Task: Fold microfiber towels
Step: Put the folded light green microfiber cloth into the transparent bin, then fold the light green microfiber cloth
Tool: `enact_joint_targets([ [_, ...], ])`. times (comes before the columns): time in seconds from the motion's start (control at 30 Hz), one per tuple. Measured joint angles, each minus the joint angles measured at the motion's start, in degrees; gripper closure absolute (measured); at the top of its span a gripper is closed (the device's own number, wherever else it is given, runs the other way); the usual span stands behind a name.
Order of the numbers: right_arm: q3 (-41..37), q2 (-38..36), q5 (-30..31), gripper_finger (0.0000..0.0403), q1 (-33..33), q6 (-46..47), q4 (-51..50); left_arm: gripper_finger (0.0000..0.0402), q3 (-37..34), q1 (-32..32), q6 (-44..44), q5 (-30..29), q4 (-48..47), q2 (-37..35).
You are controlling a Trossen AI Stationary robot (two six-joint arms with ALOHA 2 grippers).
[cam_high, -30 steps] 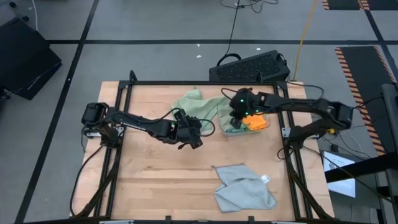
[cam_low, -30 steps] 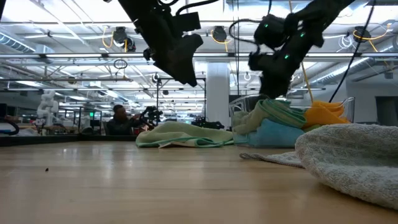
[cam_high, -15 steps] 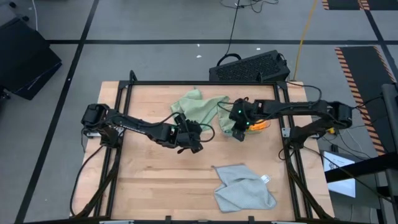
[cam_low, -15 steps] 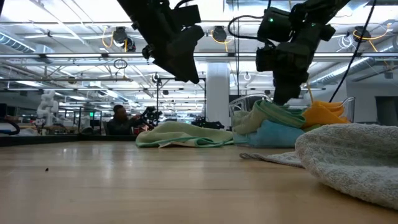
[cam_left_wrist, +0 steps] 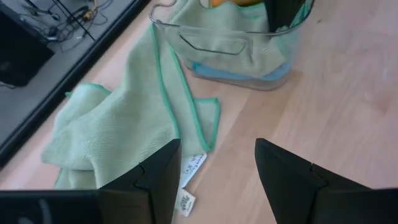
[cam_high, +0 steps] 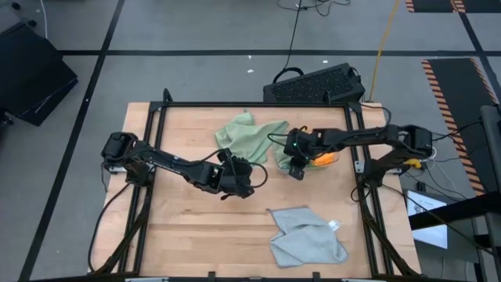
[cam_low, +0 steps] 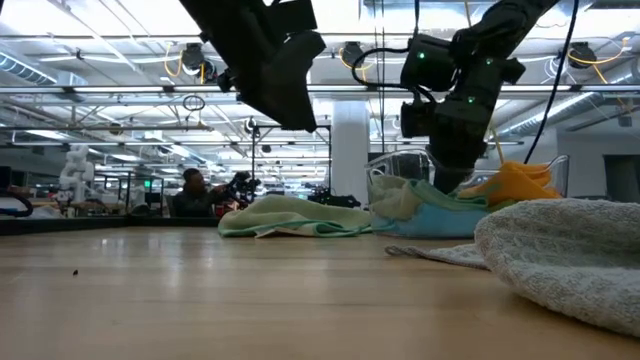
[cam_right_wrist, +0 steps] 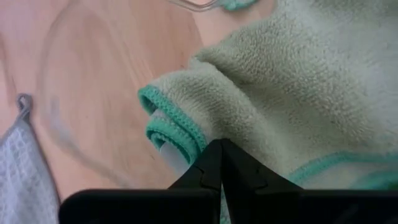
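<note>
Overhead and table-level views share the tray [cam_high: 322,160]; 2 wrist views close.

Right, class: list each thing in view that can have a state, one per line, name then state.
Left end effector: open, empty, above the bare table.
Right end effector: shut on the sage towel in the tray.
Sage towel in the tray: pinched at its edge.
Sage towel on the table: crumpled, unfolded.
Grey towel: loosely bunched.
Clear tray: holding towels.
</note>
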Motion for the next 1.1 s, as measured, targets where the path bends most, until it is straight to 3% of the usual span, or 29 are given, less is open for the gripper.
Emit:
enact_joint_targets([
  [0.4, -0.39, -17.32, 9.39, 0.0403, 3.17, -0.19, -9.07, 0.0195, -1.35, 6.95, 6.61, 1.20, -7.27, 0.00],
  [0.6, -6.19, -22.84, 10.36, 0.0403, 8.89, -1.65, 0.39, 0.0194, -12.62, 12.15, 13.91, 11.15, 6.93, 0.01],
  [0.73, -10.65, -24.14, 12.82, 0.0403, 12.23, -5.65, 7.45, 0.0194, -19.35, 12.87, 16.99, 11.98, 14.48, 0.02],
  [0.93, -15.58, -24.25, 13.58, 0.0403, 14.26, -10.48, 17.22, 0.0194, -24.82, 13.72, 19.41, 15.51, 18.62, -0.15],
  [1.1, -16.76, -24.25, 13.58, 0.0403, 14.29, -12.48, 18.89, 0.0205, -25.34, 13.81, 17.84, 16.11, 17.15, -0.20],
])
